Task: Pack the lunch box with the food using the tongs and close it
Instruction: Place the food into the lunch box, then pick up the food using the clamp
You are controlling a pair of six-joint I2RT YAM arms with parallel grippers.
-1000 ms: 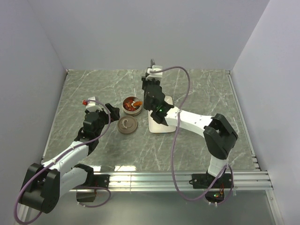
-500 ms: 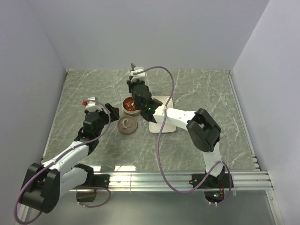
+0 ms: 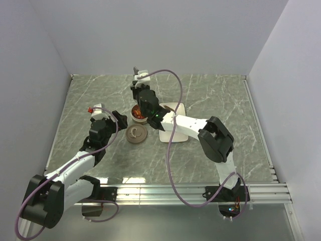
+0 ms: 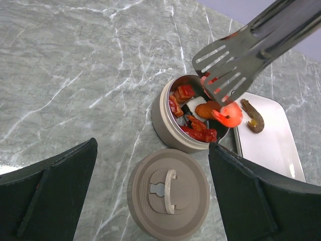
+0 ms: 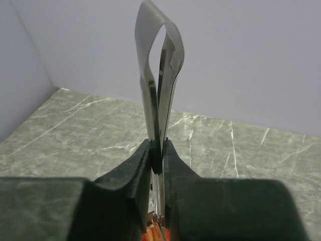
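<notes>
Since a second ago the right gripper (image 3: 141,93) has swung left from above the white plate (image 4: 273,150) to above the lunch box (image 4: 163,123); the left gripper (image 3: 118,119) has not moved, its fingers spread wide near the lid (image 4: 168,193), which lies flat on the marble table (image 4: 75,75) just beside the tin.

In the right wrist view we see the fingers pinching the two arms of the tongs (image 5: 159,75) tight together, the looped end upright, and only a sliver of red below. The left wrist view shows the rest: the slotted tips squeeze a red-orange piece (image 4: 228,114) over the tin's right rim; red and orange pieces (image 4: 193,125) lie inside; a brown shrimp-shaped piece (image 4: 252,116) lies on the plate.
</notes>
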